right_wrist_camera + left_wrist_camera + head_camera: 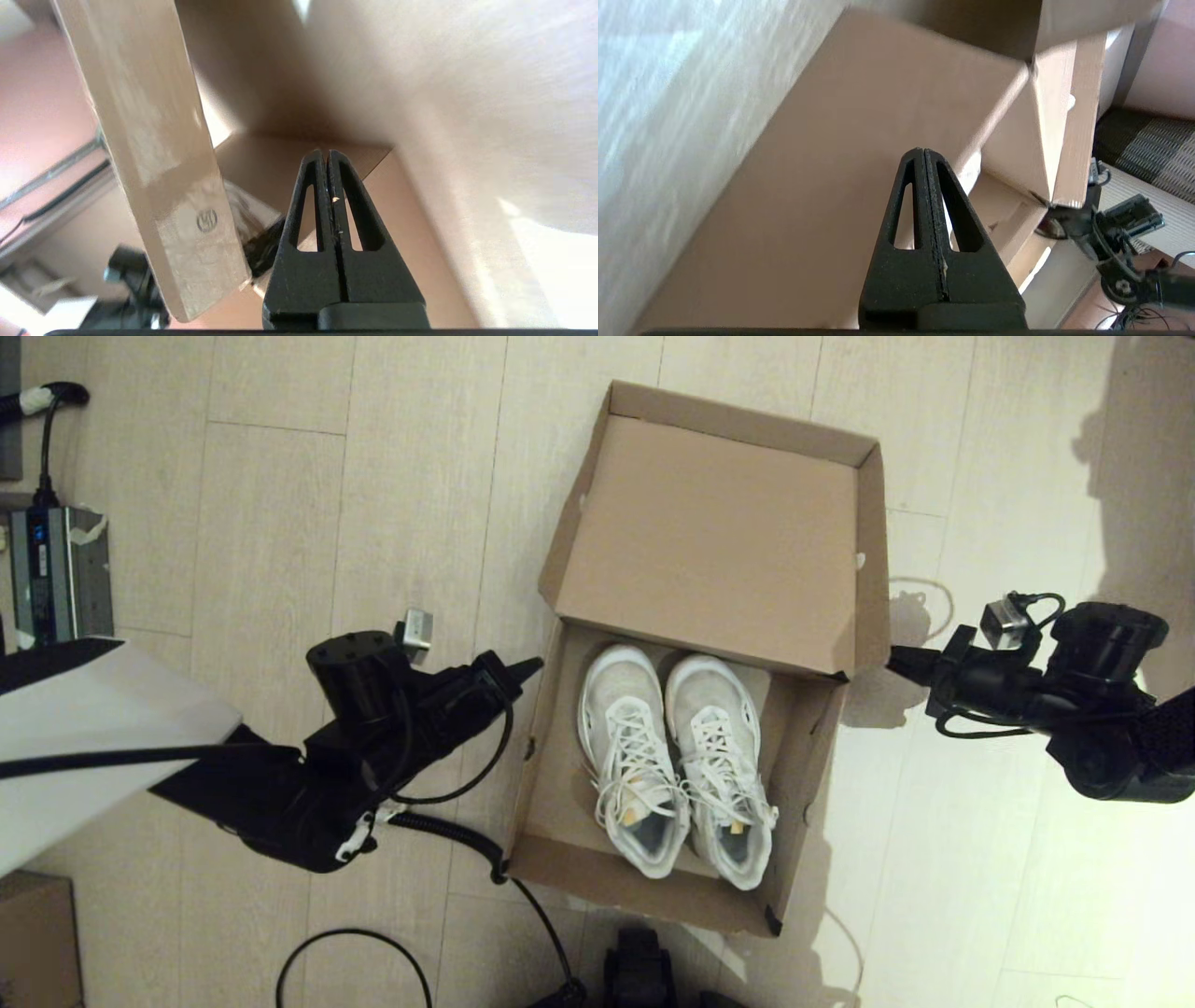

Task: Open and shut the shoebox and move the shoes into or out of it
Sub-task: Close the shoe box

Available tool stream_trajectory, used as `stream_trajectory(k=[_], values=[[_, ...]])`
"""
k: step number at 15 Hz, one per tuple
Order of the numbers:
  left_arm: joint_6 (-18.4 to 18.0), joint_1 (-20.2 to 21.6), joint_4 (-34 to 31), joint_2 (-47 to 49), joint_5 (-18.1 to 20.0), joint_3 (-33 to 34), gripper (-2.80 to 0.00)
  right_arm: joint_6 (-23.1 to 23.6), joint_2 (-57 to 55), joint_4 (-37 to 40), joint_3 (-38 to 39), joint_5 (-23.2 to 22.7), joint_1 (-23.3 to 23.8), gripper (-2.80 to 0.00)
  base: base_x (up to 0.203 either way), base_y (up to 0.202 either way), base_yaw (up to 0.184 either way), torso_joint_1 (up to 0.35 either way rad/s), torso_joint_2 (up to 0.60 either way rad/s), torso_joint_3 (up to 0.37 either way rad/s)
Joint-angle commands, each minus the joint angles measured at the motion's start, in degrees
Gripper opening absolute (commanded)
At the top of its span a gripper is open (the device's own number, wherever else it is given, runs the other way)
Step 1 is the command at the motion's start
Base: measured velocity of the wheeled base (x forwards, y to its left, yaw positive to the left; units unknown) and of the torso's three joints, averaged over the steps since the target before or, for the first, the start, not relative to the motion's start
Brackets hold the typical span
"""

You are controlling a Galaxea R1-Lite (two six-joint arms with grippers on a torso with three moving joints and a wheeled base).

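Note:
The shoebox (549, 756) sits on the floor in the middle of the head view, its hinged lid (709, 532) open and tipped back beyond the back edge. Inside, the two white sneakers (630, 756) (724, 765) lie side by side with toes toward the lid. My left gripper (532, 665) is shut and empty, its tip just outside the box's left wall (822, 177); in its wrist view the gripper (923, 150) points at that wall. My right gripper (893, 658) is shut and empty, beside the lid's right corner; in its wrist view the gripper (325, 151) sits next to the lid's side flap (154, 140).
A grey power unit (56, 574) with a cable stands at far left, a white sheet (93, 728) below it, and a smaller brown box (33, 943) in the bottom-left corner. A coiled black cable (448, 831) runs along the shoebox's left side. Pale plank floor (980, 859) surrounds the box.

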State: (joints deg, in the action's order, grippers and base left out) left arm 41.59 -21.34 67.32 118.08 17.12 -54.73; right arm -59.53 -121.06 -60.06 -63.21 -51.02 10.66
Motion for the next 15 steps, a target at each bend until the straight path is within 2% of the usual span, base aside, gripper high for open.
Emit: stream_trajectory(k=[1, 3, 5, 8, 11, 13, 15], values=[[0.2, -1.5, 1.0, -1.2, -0.8, 2.2, -2.80, -0.4, 0.1, -0.4, -0.2, -0.3, 1.1, -2.80, 0.000, 0.000, 0.000, 0.000, 0.00, 0.000], [0.2, -3.3, 2.5, -0.3, -2.9, 3.0, -2.80, -0.4, 0.4, -0.3, -0.3, 0.2, 1.9, -2.80, 0.000, 0.000, 0.000, 0.000, 0.00, 0.000], [0.2, -4.2, 2.6, -0.2, -3.4, 3.4, -2.80, -0.3, 0.8, -0.3, -0.4, 0.5, 2.4, -2.80, 0.000, 0.000, 0.000, 0.000, 0.00, 0.000], [0.2, -4.4, 2.6, -0.6, -3.7, 5.2, -2.80, -0.4, 0.8, -0.3, -1.3, 0.9, 2.9, -2.80, 0.000, 0.000, 0.000, 0.000, 0.00, 0.000], [0.1, -4.3, 2.7, -1.1, -5.9, 6.1, -2.80, -1.0, 0.1, 0.1, -4.3, 3.6, 2.8, -2.80, 0.000, 0.000, 0.000, 0.000, 0.00, 0.000], [-0.1, -3.0, 2.6, -1.9, -5.9, 3.8, -2.80, -6.2, -0.7, 0.3, -6.7, 3.7, 2.4, -2.80, 0.000, 0.000, 0.000, 0.000, 0.00, 0.000], [-0.3, -1.2, 1.5, -1.1, -5.5, -1.9, -2.80, -8.1, -1.8, 0.3, -8.8, 3.8, 2.2, -2.80, 0.000, 0.000, 0.000, 0.000, 0.00, 0.000]])
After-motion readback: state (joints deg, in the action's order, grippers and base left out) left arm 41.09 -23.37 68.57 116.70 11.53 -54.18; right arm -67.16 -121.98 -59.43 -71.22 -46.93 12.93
